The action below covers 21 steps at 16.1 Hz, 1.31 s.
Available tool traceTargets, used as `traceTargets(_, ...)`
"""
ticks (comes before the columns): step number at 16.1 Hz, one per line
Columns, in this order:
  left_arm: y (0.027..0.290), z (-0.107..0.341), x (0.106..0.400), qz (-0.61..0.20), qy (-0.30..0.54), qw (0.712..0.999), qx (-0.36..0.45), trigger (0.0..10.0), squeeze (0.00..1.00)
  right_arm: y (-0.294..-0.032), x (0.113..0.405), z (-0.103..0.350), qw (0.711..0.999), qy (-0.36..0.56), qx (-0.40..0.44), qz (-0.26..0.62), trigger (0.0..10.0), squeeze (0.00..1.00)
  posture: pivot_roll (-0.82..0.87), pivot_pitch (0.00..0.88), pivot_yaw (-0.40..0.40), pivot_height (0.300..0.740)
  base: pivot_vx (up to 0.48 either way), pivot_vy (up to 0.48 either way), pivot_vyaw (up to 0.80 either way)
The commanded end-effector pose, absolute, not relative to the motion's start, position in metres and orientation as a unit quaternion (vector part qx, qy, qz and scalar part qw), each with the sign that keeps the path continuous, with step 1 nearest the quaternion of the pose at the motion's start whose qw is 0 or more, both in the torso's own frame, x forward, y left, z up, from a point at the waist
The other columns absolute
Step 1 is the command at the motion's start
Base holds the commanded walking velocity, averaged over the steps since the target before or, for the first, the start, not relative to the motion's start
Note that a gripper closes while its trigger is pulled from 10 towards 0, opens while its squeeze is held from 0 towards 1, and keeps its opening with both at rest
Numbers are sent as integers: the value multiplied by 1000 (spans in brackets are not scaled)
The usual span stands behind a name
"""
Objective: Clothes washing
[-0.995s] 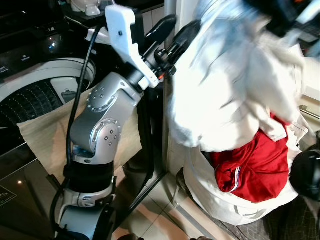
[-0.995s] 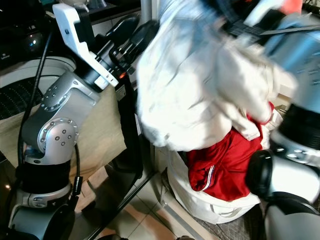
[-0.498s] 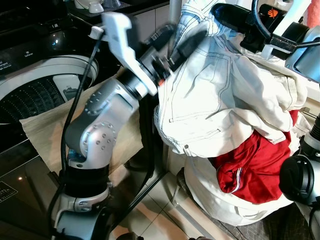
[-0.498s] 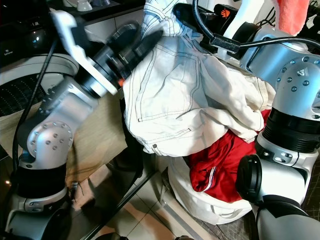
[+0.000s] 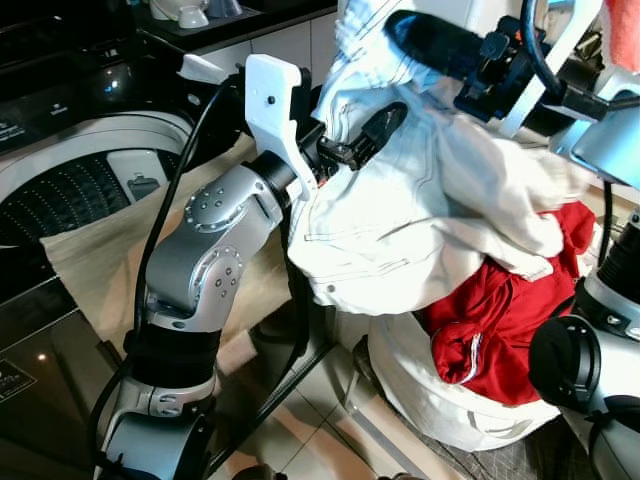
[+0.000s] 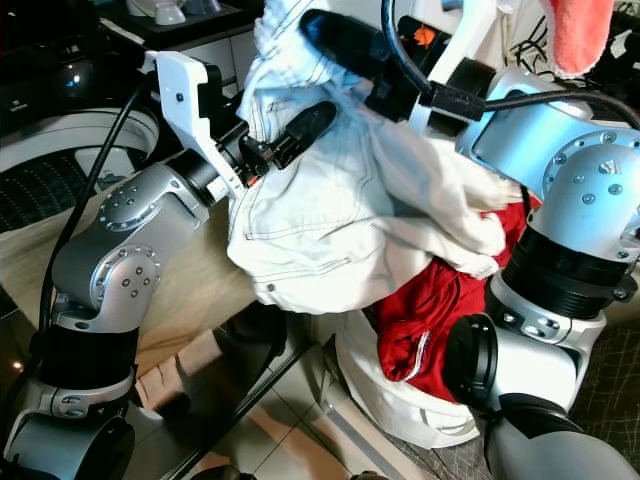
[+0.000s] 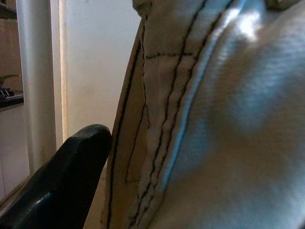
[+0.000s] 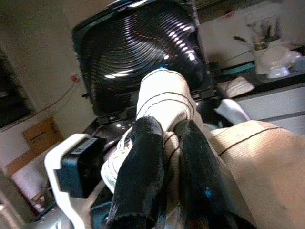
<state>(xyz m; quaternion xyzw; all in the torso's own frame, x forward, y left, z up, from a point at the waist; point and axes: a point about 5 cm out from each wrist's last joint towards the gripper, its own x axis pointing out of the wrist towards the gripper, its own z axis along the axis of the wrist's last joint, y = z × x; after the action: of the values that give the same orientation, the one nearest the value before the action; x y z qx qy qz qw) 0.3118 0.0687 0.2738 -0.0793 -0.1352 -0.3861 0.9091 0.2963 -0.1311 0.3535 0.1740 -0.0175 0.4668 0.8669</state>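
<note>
Nearest, one white laundry bag [image 5: 440, 400] on the floor with one red garment [image 5: 500, 320] spilling out. Above it, one pair of white jeans [image 5: 400, 220], soft, floppy and heavyish by the look of it, so probably best grabbed at the thick stitched waistband. Right gripper [image 8: 164, 143] pinched tight on a fold up top, left gripper [image 5: 375, 125] pushed against the cloth, fingers open; beyond, one open washing machine [image 5: 90, 180].

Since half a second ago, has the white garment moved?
Yes. The white garment has swung left toward the washing machine, now overlapping more of the beige cloth.
</note>
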Motion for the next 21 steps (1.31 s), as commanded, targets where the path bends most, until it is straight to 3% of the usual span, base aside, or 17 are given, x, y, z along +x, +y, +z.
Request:
traceTargets(1, 59, 281, 305, -419, -153, 892, -72, 10000, 0, -128, 288, 359, 858, -34, 172, 483, 0, 0, -56, 0, 30, 740, 0, 0, 0)
traceTargets(2, 57, 280, 304, -428, -151, 888, -72, 0, 0, -129, 288, 358, 860, -33, 174, 478, 0, 0, -56, 0, 29, 740, 0, 0, 0)
traceTargets(13, 75, 283, 308, -395, -157, 901, -86, 0, 0, -157, 300, 356, 904, -32, 168, 391, 0, 0, -44, 0, 31, 740, 0, 0, 0)
traceTargets(21, 71, 280, 307, -410, -151, 895, -92, 0, 0, -152, 298, 355, 899, -37, 174, 401, 0, 0, -47, 0, 40, 740, 0, 0, 0)
